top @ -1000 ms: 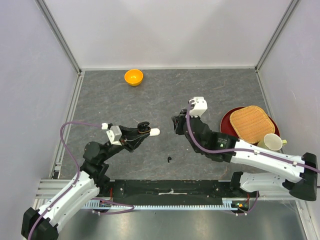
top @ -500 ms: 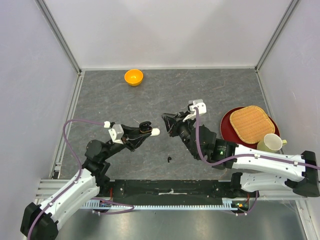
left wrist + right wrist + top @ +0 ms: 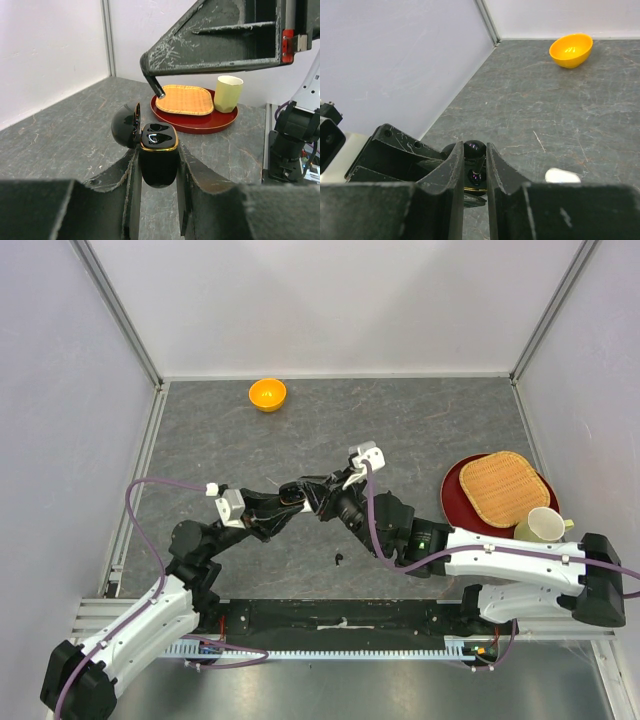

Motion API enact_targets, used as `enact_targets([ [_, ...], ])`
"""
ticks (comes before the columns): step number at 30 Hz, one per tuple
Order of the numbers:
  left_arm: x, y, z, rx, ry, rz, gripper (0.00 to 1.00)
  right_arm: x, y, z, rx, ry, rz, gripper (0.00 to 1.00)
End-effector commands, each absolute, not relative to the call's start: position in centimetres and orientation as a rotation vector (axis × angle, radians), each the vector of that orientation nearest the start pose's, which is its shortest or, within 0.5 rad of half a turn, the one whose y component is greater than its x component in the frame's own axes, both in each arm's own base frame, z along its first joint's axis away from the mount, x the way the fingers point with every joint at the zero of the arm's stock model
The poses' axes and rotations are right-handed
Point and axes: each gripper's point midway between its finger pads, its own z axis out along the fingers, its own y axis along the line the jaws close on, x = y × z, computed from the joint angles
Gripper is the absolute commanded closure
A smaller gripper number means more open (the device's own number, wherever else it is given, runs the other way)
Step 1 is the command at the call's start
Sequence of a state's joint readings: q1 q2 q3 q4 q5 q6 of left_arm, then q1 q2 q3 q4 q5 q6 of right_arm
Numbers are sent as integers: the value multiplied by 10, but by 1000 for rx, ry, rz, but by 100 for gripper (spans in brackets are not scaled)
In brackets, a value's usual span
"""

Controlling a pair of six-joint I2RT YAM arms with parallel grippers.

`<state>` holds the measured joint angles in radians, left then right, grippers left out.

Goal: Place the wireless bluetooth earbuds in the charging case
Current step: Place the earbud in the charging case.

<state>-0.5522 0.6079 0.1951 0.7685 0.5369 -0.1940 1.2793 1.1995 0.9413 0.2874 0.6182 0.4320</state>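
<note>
- Left gripper (image 3: 157,150): clamped tight on 1 charging case (image 3: 158,167), one finger on each side of its body. The case is off the desk (image 3: 420,430), over its middle and a bit left of centre.
- Case lid (image 3: 124,132) is hinged open to the left. 2 dark wells show inside the gold rim; can't tell whether anything sits in them.
- Right gripper (image 3: 474,150): jaws only a narrow slit apart, tip right over the open case and almost touching the left gripper.
- Left wrist view: 1 small black stemmed piece sticks down from the right gripper's tip and reads as a pinched black earbud (image 3: 159,91). It is above the case, not in it.
- 1 loose black earbud (image 3: 340,559) lies on the desk near the near edge, about centre.
- 1 white object (image 3: 562,175) lies on the desk just beside the right gripper. It shows in the right wrist view and, partly hidden, in the top view.
- So 2 earbuds counted in view.
- 1 orange bowl (image 3: 267,394) at the far edge, left of centre.
- 1 red plate (image 3: 455,485) at the right edge, with 1 woven mat (image 3: 505,487) on it and 1 cup (image 3: 545,525) at its near rim.
</note>
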Motion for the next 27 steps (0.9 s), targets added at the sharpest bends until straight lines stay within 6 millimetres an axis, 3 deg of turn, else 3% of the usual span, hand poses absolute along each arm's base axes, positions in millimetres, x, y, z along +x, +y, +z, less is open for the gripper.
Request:
enact_targets([
  [1,173,-226,288,700,1030,-989,98,193,374,335,-202,1561,934,100],
  [27,171,-224,299,677,1006,-999,98,199,369,313,-276,1575,747,100],
])
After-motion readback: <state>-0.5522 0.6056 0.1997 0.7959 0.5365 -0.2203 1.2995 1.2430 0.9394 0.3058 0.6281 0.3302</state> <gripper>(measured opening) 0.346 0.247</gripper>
